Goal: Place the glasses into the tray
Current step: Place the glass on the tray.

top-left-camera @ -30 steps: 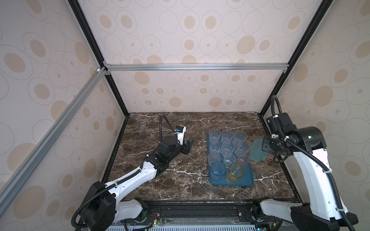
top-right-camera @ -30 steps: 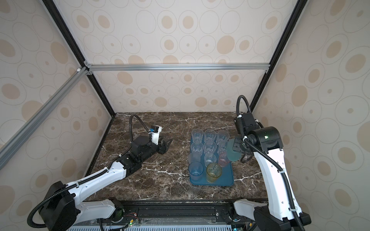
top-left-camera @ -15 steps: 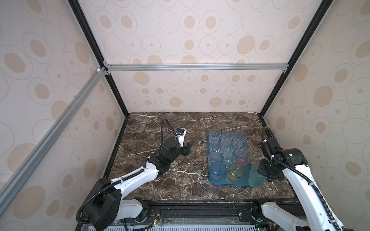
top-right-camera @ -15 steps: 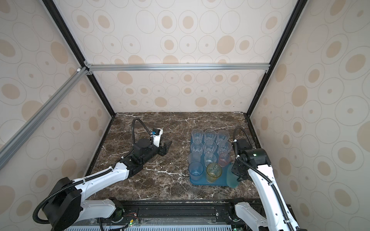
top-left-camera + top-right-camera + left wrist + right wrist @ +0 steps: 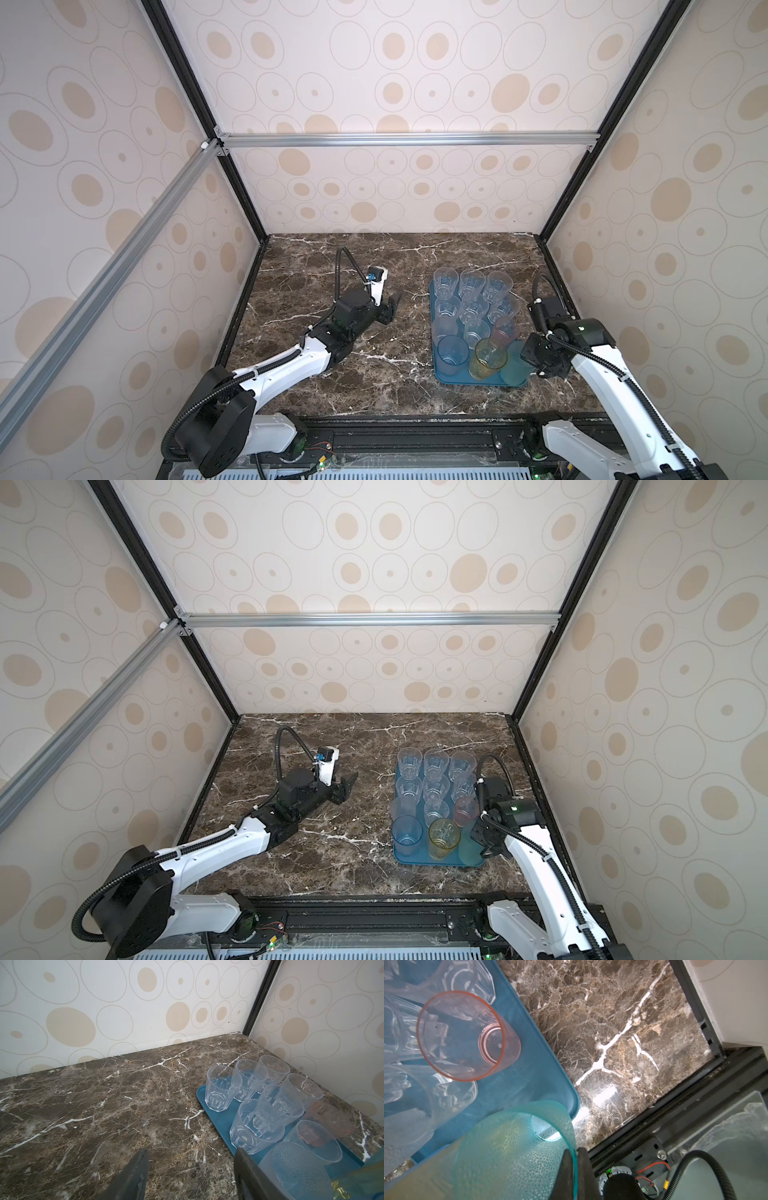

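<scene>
layout: glasses (image 5: pixel 471 309) on tray (image 5: pixel 444 377); tray on table's (image 5: pixel 316 266) right half; left claw (image 5: pixel 392 306) left of tray

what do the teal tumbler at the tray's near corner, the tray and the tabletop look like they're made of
Teal tumbler: likely thin translucent plastic, with a pebbled, frosted skin.
Tray: probably moulded plastic, matte dark teal, faintly scuffed, rounded rim.
Tabletop: brown marble look with white veins, glossy enough to show glare; real stone or printed laminate, cannot tell.
</scene>
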Controlling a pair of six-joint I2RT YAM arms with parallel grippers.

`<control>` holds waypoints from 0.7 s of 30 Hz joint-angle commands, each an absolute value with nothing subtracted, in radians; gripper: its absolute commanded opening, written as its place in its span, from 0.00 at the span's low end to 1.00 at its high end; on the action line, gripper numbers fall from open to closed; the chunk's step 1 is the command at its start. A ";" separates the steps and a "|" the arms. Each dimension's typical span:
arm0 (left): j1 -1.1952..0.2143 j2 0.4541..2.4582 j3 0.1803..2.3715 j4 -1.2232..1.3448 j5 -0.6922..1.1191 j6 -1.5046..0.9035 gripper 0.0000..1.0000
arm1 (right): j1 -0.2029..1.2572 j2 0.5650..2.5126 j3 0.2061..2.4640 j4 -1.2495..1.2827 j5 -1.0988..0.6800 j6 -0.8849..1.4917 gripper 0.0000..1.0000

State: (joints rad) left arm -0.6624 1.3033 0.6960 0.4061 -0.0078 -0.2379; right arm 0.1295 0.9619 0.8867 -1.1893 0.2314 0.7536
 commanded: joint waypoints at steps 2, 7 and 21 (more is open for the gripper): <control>-0.662 1.322 0.697 0.430 -0.013 -0.219 0.65 | 0.121 0.952 0.850 -1.103 0.238 0.755 0.00; -0.663 1.333 0.701 0.427 -0.011 -0.218 0.65 | 0.119 0.959 0.827 -1.085 0.246 0.740 0.01; -0.663 1.338 0.707 0.417 -0.017 -0.208 0.65 | 0.117 0.948 0.839 -1.102 0.218 0.726 0.25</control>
State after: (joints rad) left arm -0.6624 1.3373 0.6960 0.4061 -0.0074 -0.2359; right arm 0.1226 0.9588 0.8204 -1.0714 0.2207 0.7227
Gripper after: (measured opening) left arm 0.649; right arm 0.243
